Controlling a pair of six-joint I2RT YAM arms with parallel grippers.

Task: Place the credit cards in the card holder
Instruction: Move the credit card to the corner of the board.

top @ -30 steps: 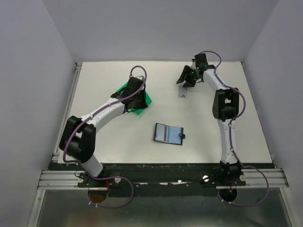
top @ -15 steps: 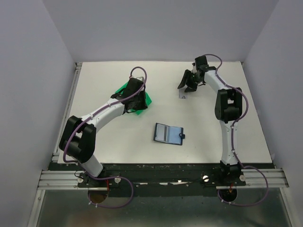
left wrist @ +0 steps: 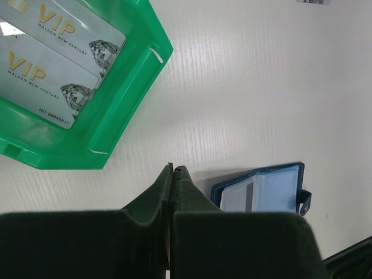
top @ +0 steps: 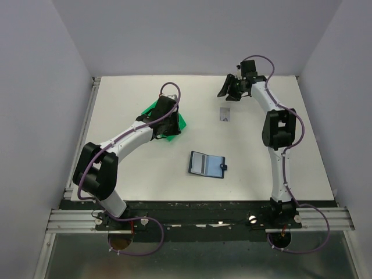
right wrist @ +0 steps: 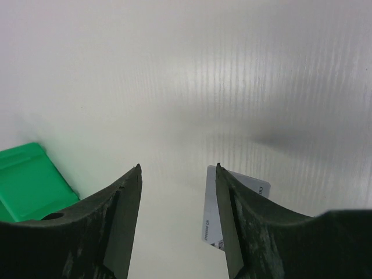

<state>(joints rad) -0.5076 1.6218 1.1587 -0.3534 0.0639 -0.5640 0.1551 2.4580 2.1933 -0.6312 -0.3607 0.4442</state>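
Note:
The card holder [top: 207,164] lies open on the table, dark blue with clear pockets; the left wrist view shows it [left wrist: 264,195] just right of my fingers. One pale credit card [top: 224,114] lies flat and alone on the table. In the right wrist view this card [right wrist: 210,215] is partly hidden behind my right finger. Two more silver cards with gold print [left wrist: 55,64] lie in the green bin [left wrist: 133,99]. My left gripper [left wrist: 173,170] is shut and empty, between bin and holder. My right gripper [top: 228,90] is open and empty, raised beyond the lone card.
In the top view, the green bin [top: 150,110] is mostly covered by my left arm. Its corner [right wrist: 29,180] shows at the left of the right wrist view. White walls close the table at the back and both sides.
My right gripper has drawn back toward the far wall, off the lone card, which now lies uncovered. The left arm has not moved.

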